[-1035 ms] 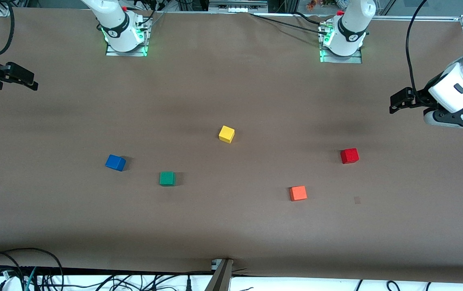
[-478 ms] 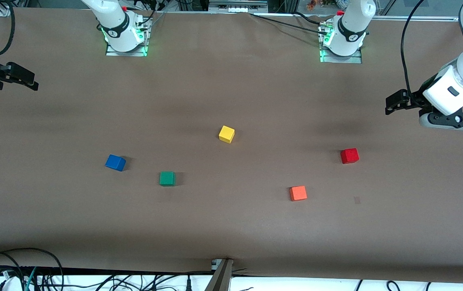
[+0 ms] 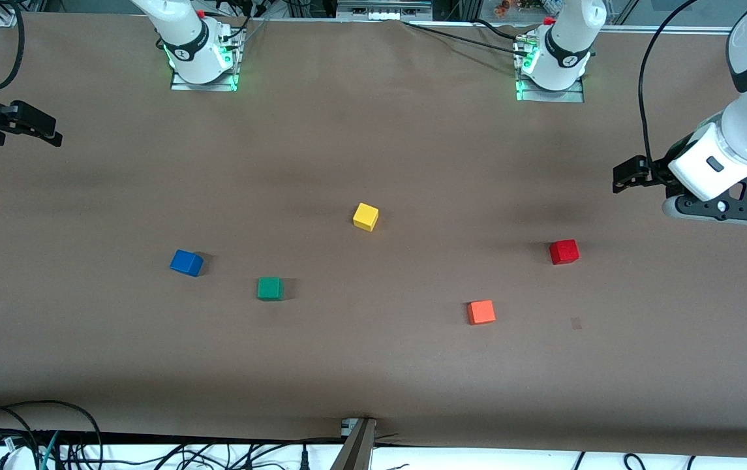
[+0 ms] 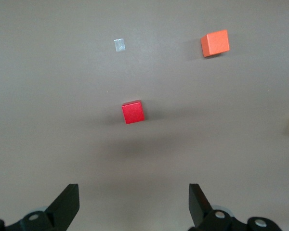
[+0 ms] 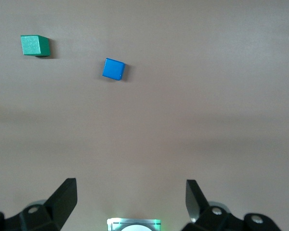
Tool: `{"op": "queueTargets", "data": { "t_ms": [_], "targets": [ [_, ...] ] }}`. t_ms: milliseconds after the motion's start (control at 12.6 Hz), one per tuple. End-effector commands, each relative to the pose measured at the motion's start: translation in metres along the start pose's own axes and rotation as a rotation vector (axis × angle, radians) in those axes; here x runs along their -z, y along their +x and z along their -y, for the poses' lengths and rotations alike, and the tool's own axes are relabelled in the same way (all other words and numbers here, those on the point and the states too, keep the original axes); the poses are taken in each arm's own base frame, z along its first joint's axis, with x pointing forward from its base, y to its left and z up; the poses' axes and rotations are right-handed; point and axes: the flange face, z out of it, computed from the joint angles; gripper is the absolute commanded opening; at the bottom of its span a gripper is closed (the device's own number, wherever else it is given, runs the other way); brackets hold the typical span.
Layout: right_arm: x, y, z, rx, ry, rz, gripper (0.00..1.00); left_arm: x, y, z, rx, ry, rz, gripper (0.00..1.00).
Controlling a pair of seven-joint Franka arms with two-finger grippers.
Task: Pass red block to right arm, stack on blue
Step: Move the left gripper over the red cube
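- While I watch from far away, I see the red block [image 3: 564, 252] sitting flat on the brown table [image 3: 373, 365], toward the left arm's end. Nothing touches it.
- My left gripper [image 3: 622, 177] hangs in the air over bare table at that same end. It is near the red block but not over it.
- In the left wrist view I see its two black fingers [image 4: 66, 204] spread wide apart, with nothing between them. The red block [image 4: 133, 112] lies on the table out in front of them.
- The orange cube [image 3: 481, 312] sits nearer to the front camera than the red block, and a bit more toward the middle of the table. The two are apart.
- A tiny pale patch [image 3: 576, 322] lies flat on the table, nearer to the front camera than the red block.
- The blue cube [image 3: 186, 263] rests on the table toward the right arm's end, with nothing on top of it.
- The green cube [image 3: 269, 288] is near the blue cube, a bit nearer to the front camera. They do not touch.
- The yellow cube [image 3: 365, 217] sits by itself near the middle of the table.
- My right gripper [image 3: 47, 131] waits at the edge of the table at the right arm's end. In the right wrist view its fingers [image 5: 62, 199] are spread wide too, and they hold nothing.
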Motion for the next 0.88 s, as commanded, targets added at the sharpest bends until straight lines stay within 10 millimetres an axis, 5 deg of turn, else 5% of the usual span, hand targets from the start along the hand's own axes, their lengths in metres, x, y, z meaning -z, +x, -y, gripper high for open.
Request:
{"op": "queueTargets", "data": {
  "t_ms": [0, 478, 637, 796],
  "targets": [
    [0.002, -0.001, 0.001, -0.009, 0.014, -0.008, 1.00, -0.007, 0.017, -0.002, -0.002, -0.011, 0.012, 1.00],
    [0.004, -0.005, -0.002, -0.017, 0.014, 0.004, 1.00, -0.032, 0.031, -0.003, -0.004, -0.004, 0.054, 1.00],
    [0.004, -0.004, -0.002, -0.014, 0.014, 0.001, 1.00, -0.086, 0.052, 0.001, 0.012, -0.017, 0.144, 1.00],
    [0.005, -0.004, -0.002, -0.014, 0.010, -0.003, 1.00, -0.086, 0.052, 0.004, 0.023, -0.018, 0.144, 1.00]
  ]
}}
